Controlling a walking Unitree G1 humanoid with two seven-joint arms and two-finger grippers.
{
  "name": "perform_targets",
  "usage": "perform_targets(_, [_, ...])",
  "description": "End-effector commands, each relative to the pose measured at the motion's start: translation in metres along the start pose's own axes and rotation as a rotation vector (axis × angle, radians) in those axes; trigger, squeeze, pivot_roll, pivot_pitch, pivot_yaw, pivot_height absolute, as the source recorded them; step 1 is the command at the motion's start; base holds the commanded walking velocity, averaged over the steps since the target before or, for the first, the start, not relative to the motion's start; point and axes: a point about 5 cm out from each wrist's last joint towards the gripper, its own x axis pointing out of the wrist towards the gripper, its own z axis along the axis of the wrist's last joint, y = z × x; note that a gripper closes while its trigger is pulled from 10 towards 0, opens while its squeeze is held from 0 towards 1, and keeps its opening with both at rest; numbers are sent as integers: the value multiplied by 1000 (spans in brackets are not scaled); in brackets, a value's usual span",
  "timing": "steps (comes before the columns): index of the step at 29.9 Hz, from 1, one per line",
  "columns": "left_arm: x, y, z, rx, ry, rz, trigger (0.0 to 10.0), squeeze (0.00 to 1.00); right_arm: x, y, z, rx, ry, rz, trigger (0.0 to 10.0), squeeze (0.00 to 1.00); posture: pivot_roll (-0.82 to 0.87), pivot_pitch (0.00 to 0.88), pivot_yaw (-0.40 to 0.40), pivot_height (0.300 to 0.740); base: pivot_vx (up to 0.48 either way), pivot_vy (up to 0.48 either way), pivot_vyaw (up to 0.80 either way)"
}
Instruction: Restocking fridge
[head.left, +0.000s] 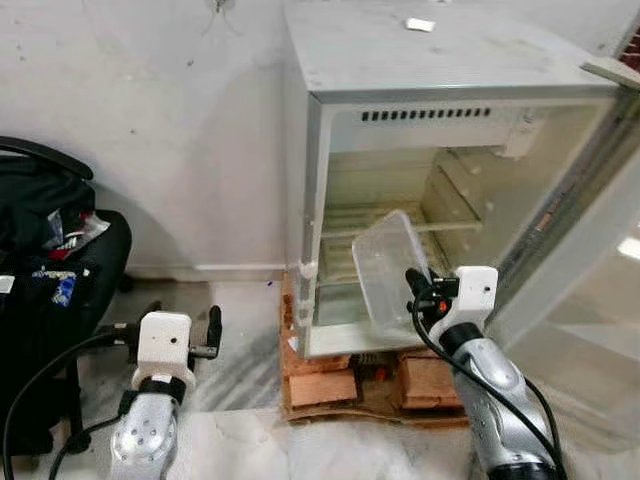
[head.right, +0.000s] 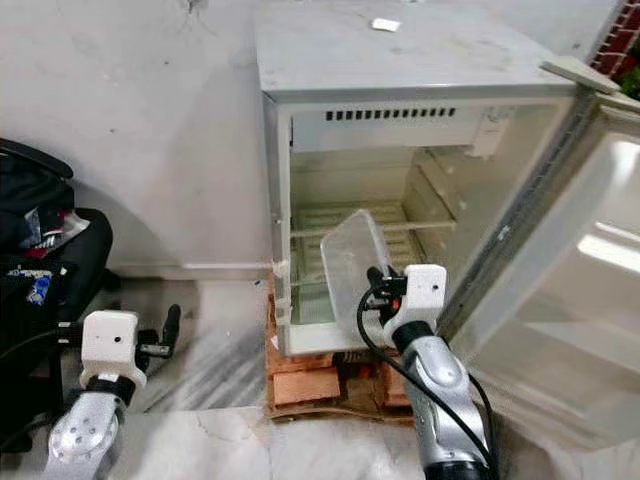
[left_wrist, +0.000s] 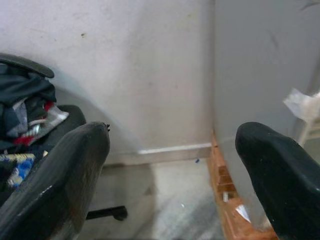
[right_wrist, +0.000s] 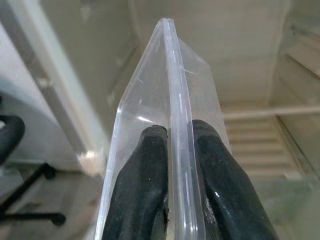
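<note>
A small white fridge (head.left: 330, 120) stands open on bricks, its door (head.left: 600, 250) swung to the right. Its wire shelf (head.left: 400, 222) is bare. My right gripper (head.left: 412, 290) is shut on the rim of a clear plastic container (head.left: 388, 265), held tilted just in front of the lower compartment. In the right wrist view the black fingers (right_wrist: 142, 195) pinch the container's edge (right_wrist: 175, 100). My left gripper (head.left: 212, 330) hangs low at the left, open, pointing at the wall beside the fridge; its fingers (left_wrist: 60, 180) stand wide apart.
A black chair (head.left: 70, 260) piled with clothes and packets stands at the left. Red bricks (head.left: 325, 385) support the fridge on a marble floor. A small white scrap (head.left: 420, 25) lies on the fridge top. A grey wall runs behind.
</note>
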Motion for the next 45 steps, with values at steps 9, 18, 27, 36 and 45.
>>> perform_targets(9, [3, -9, 1, -21, -6, -24, 10000, 0, 0, -9, 4, -12, -5, -16, 10000, 0, 58, 22, -54, 740, 302, 0, 0])
perform_targets(18, [1, -9, 1, -14, -8, -9, 10000, 0, 4, -7, 5, -17, -4, 2, 10000, 0, 65, 22, -60, 740, 91, 0, 0])
perform_targets(27, [1, -10, 1, -15, -5, -9, 10000, 0, 5, -6, 6, -20, -5, 11, 10000, 0, 59, 26, -59, 740, 0, -324, 0])
perform_targets(36, [0, -9, 0, -26, -7, 10, 10000, 0, 4, -4, 5, -30, -6, 26, 10000, 0, 56, 27, -57, 740, 0, -45, 258])
perform_targets(45, [-1, -9, -2, -42, 7, 11, 10000, 0, 3, 0, 6, -43, -7, 70, 10000, 0, 53, 31, -56, 740, 0, 0, 464])
